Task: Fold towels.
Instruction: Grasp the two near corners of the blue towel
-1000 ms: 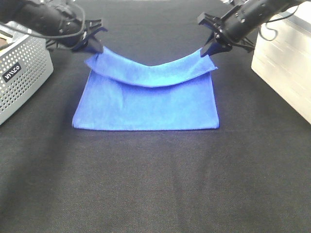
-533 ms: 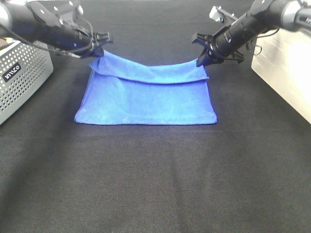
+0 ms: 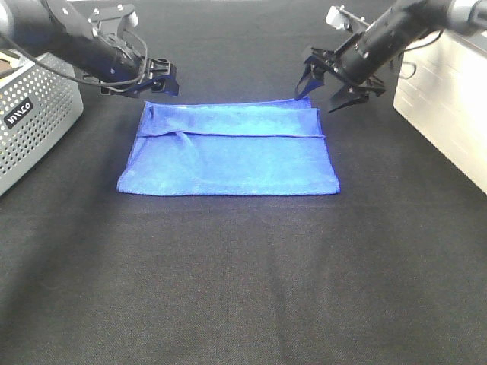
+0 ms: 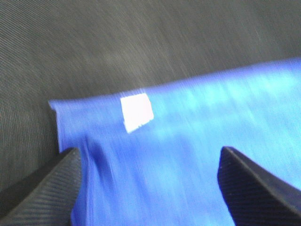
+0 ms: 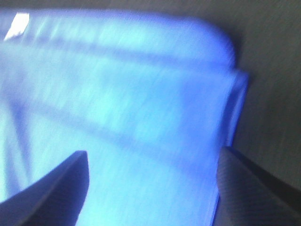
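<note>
1. The blue towel [image 3: 228,156] lies flat on the black worktop [image 3: 243,289], toward its far edge and midway between its sides. A narrow strip is folded over along the towel's far hem
2. The left gripper [image 3: 167,80] hovers just above the towel's far-left corner, jaws spread, holding nothing
3. The right gripper [image 3: 318,97] hovers at the far-right corner, jaws likewise spread and empty
4. A white tag [image 4: 136,112] sits near the far-left corner; the blurred right wrist view possibly catches it too
</note>
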`<action>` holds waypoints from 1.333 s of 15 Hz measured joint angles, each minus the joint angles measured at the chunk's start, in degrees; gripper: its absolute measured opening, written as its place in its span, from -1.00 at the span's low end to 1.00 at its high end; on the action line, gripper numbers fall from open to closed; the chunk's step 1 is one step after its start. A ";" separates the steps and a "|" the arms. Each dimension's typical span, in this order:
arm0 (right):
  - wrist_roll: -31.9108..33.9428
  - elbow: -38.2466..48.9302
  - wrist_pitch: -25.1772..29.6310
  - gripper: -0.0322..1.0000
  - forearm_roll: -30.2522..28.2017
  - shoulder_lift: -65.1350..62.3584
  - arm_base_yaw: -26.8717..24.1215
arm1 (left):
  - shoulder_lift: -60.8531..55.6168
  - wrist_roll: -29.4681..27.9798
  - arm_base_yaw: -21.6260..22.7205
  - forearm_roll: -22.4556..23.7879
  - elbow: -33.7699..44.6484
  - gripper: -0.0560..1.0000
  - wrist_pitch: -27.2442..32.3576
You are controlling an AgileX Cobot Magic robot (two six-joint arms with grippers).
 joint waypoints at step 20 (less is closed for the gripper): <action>-4.41 40.79 -10.89 0.40 4.07 -17.42 -1.83 | -6.42 -20.34 2.06 6.47 18.28 0.40 16.04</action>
